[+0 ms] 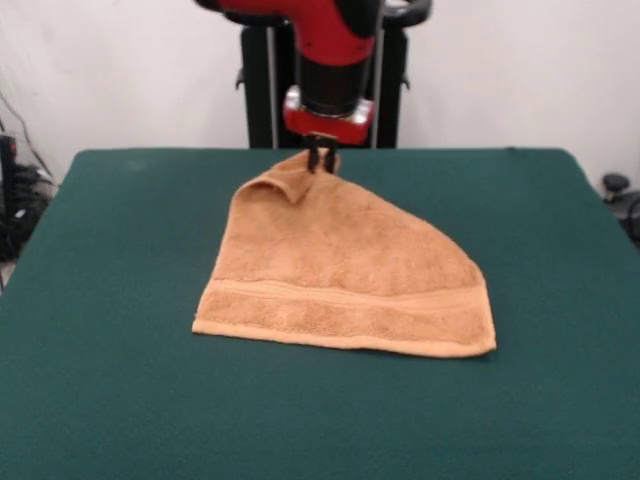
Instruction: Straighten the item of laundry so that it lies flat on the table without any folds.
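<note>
- The towel (345, 270) lies on the green table (110, 400), roughly midway between the left and right edges and a little nearer the far edge than the near one.
- Its near short edge rests flat, running almost parallel to the table's near edge, with a woven band (340, 298) just behind it.
- From that edge the cloth narrows toward the far side, so the outline is closer to a triangle than a rectangle.
- The right side slopes in a long diagonal from the near right corner up to the peak.
- At the far end the cloth is gathered into a raised point, with a small fold curling over just left of it.
- The gripper (321, 158) comes straight down from the red arm (335, 40) and its dark tips meet the towel at that peak, pinched together on the cloth.
- The peak sits close to the table's far edge, in front of the black pedestal (262, 90).
- The rest of the table top around the towel is bare green felt.
</note>
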`<state>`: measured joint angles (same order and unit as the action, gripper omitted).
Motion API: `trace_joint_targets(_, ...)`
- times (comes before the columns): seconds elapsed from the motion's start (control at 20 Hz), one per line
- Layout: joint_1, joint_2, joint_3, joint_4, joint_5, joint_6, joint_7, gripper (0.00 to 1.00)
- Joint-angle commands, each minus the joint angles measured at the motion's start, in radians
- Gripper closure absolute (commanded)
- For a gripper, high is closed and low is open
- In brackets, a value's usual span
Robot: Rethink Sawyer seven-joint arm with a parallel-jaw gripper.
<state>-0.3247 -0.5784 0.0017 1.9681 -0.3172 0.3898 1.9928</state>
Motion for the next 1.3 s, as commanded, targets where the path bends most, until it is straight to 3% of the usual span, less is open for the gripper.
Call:
trace_joint_targets(0.05, -0.148, 0.034, 0.105, -0.002, -0.141, -0.046, -0.177, 1.0)
trace_joint_targets(0.25, -0.26, 0.043, 0.157, -0.029, -0.241, -0.036, -0.217, 1.0)
trace_joint_targets(0.65, -0.33, 0.065, 0.245, -0.104, -0.337, 0.014, -0.188, 1.0)
trace_joint_targets(0.95, -0.332, 0.079, 0.263, -0.107, -0.354, -0.033, -0.092, 1.0)
trace_joint_targets(1.1, -0.333, 0.078, 0.267, -0.077, -0.358, -0.138, -0.017, 1.0)
trace_joint_targets(1.3, -0.284, 0.055, 0.241, -0.072, -0.373, -0.117, -0.004, 1.0)
